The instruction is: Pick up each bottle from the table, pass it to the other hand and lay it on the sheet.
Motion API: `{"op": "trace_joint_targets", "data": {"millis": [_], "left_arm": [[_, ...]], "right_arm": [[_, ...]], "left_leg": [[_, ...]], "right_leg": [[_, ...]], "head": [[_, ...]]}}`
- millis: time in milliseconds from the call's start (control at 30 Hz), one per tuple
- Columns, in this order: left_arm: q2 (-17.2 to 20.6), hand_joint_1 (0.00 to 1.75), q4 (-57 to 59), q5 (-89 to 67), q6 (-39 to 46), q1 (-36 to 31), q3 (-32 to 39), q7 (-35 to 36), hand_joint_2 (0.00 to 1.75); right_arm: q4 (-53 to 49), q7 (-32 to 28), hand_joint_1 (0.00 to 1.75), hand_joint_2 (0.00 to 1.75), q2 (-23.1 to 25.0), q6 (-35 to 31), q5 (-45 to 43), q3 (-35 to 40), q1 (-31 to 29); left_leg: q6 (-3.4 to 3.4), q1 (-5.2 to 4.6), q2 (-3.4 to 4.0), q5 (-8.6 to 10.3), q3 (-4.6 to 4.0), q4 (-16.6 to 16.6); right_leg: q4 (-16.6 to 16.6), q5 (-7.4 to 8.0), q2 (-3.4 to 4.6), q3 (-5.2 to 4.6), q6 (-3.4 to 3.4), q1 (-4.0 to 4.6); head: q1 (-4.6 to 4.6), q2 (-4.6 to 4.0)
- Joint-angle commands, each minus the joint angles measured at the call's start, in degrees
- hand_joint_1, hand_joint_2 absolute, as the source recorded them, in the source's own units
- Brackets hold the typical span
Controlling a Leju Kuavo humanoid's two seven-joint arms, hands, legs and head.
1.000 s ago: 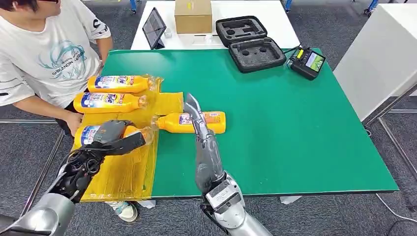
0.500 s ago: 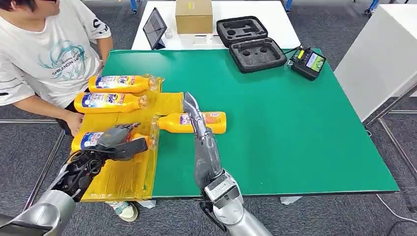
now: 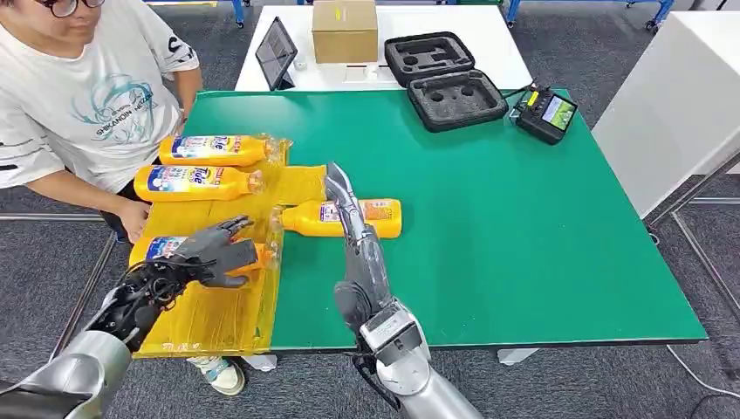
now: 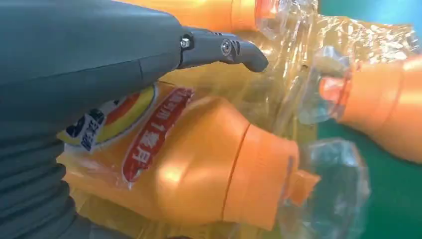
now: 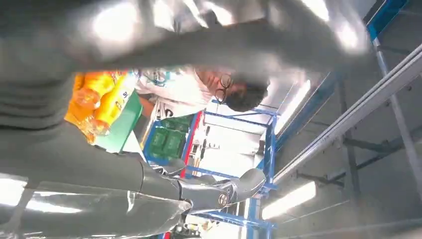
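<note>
Orange bottle count: four, all lying down. Three are on the yellow sheet (image 3: 218, 314) at the table's 9 o'clock side; the fourth bottle (image 3: 384, 216) lies on the green table (image 3: 524, 244) just past the sheet's edge, cap toward the sheet.

Diff vs 1 s ago: left hand (image 3: 214, 253) was wrapped over the nearest bottle (image 3: 161, 249); now its fingers are spread and lifted off, holding nothing. It hovers just above that bottle's neck end. Bottle stays on the sheet, cap pointing to 3 o'clock. Left wrist view confirms: one finger (image 4: 234, 49) stretched clear above the label, bottle body (image 4: 209, 164) resting on crinkled plastic, no contact visible.

Right hand (image 3: 343, 196) barely changes: fingers straight and together, pointing to 12 o'clock, standing in front of the fourth bottle's label. It grips nothing; it does not touch the bottle. Forearm has shifted slightly forward toward 12 o'clock.

Other two bottles (image 3: 214, 150) (image 3: 196, 182) unchanged at the sheet's far end. Person in a white t-shirt (image 3: 87, 96) sits at 10 o'clock, one hand (image 3: 133, 218) resting at the sheet's edge. Foam case (image 3: 445, 78), controller (image 3: 545, 112), cardboard box (image 3: 344, 29) at 12 o'clock, unmoved.
</note>
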Motion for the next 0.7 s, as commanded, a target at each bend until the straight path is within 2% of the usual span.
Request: {"op": "trace_joint_targets", "data": {"millis": [33,367,433,500,533,633,667,700], "left_arm": [[-3.74,0.00,1.90,22.93,-15.10,4.32,15.57,-1.13,0.00],[-3.90,0.00,1.11,24.45,-15.29,4.65,16.12,-0.66,0.00],[-5.37,0.00,-1.17,33.70,-11.25,5.00,20.85,-0.07,0.00],[-7.01,0.00,-5.26,37.44,7.11,5.39,23.83,-4.60,0.00],[-6.95,0.00,-7.12,38.97,9.91,5.64,22.91,-5.36,0.00],[-6.30,0.00,-10.60,46.79,10.99,6.72,23.62,-5.62,0.00],[-6.29,0.00,-11.60,47.42,14.60,7.06,23.68,-8.61,0.00],[-6.49,0.00,-14.29,45.30,23.13,7.77,23.51,-13.36,0.00]], "right_arm": [[5.71,0.11,0.00,1.75,-0.13,-1.03,-0.05,-0.23,-2.01],[5.81,0.11,0.00,1.75,-0.20,-1.37,0.13,-0.06,-2.06],[6.06,0.11,0.00,1.75,-0.30,-1.91,0.14,0.49,-2.05],[8.00,0.11,0.00,1.75,-0.34,-1.51,0.51,1.49,-2.39],[8.29,0.11,0.00,1.75,-0.35,-1.74,0.78,1.93,-2.45],[9.72,0.11,0.00,1.75,-0.36,-2.02,0.12,2.90,-3.12],[9.70,0.11,0.00,1.75,-0.45,-2.35,-0.09,3.06,-3.15],[9.89,0.11,0.00,1.75,-0.75,-3.10,0.40,3.47,-3.29]], "left_leg": [[-0.02,-0.02,0.11,-0.03,0.22,-0.10],[-0.01,-0.05,0.00,-0.03,0.14,-0.08],[-0.01,-0.05,-0.02,-0.03,0.14,-0.08],[-0.03,-0.03,0.01,-0.03,0.16,-0.10],[-0.03,-0.01,-0.01,-0.04,0.14,-0.08],[-0.03,0.03,0.00,-0.05,-0.01,0.01],[-0.06,0.06,0.13,-0.08,-0.04,0.03],[-0.04,0.03,0.18,-0.05,-0.16,0.01]], "right_leg": [[-0.10,0.01,0.15,0.16,-0.02,-0.03],[-0.07,-0.04,0.05,0.15,0.03,-0.03],[-0.07,-0.05,0.03,0.15,0.03,-0.03],[-0.11,-0.03,0.07,0.16,0.01,-0.01],[-0.11,-0.03,0.05,0.15,0.01,0.01],[-0.06,-0.03,0.06,-0.01,0.02,0.06],[-0.05,0.00,0.19,-0.08,-0.02,0.09],[-0.04,0.04,0.18,-0.25,-0.03,0.05]], "head": [[0.00,0.00],[0.00,0.00],[0.00,0.00],[0.00,0.00],[0.00,0.00],[0.04,0.00],[0.02,0.00],[0.00,0.00]]}}
